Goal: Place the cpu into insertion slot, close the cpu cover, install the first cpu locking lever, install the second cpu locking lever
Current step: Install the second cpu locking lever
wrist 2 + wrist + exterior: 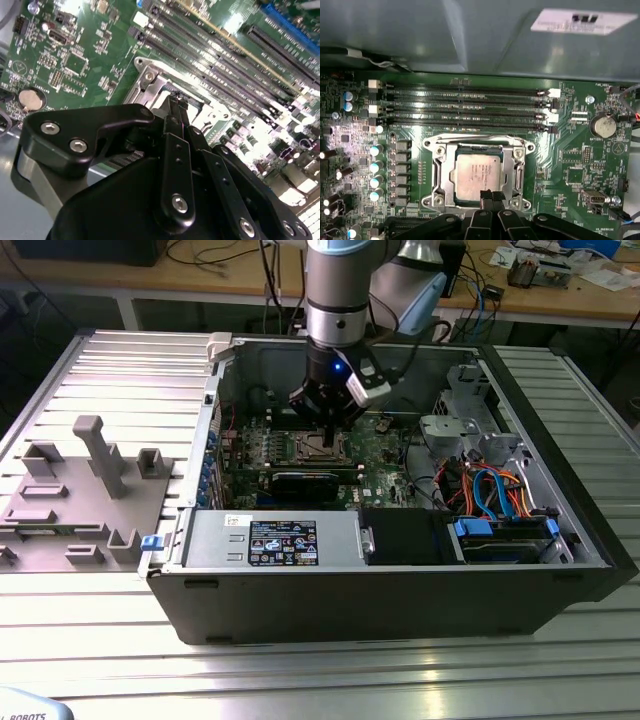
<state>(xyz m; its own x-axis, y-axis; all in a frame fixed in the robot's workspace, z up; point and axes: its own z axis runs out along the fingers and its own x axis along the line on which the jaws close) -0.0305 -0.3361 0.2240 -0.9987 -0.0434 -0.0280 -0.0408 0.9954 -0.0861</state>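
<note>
In the first wrist view the cpu (pixel 476 174) lies flat in the insertion slot (pixel 479 142) of the green motherboard, pale silvery face up. The cpu cover (pixel 440 167) lies down around it, its window framing the chip. My gripper (pixel 491 195) is shut, its two black fingertips pressed together with nothing seen between them, right at the near edge of the cpu and cover. The second wrist view has the gripper (pixel 176 102) tip down at the socket's metal frame (pixel 148 76). From the exterior view the gripper (pixel 329 430) hangs straight over the socket (pixel 322 448) inside the open computer case.
Black memory slots (pixel 465 107) run alongside the socket, with capacitors (pixel 376 165) and a coin battery (pixel 603 125) nearby. The case walls (pixel 400 570), drive bay with blue cables (pixel 490 495) and a graphics card (pixel 305 483) hem in the board. Grey fixtures (pixel 95 455) stand outside at the exterior view's left.
</note>
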